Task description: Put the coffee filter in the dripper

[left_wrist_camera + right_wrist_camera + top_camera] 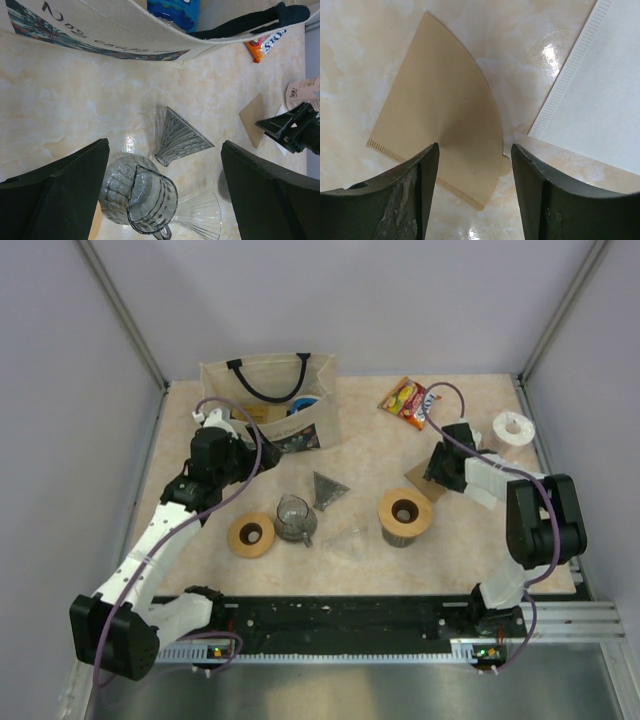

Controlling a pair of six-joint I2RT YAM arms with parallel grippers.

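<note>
One brown coffee filter [440, 100] under right gripper's [475, 146] parted fingers, one white filter [600, 95] beside, two drippers [405, 512], left gripper [165, 145] wide apart

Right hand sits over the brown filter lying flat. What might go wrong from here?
The brown filter lies flat on the table, so the right hand may scrape over it or crumple it rather than pinch it. The white filter lies close beside it; a sideways drag might catch that sheet too.
</note>
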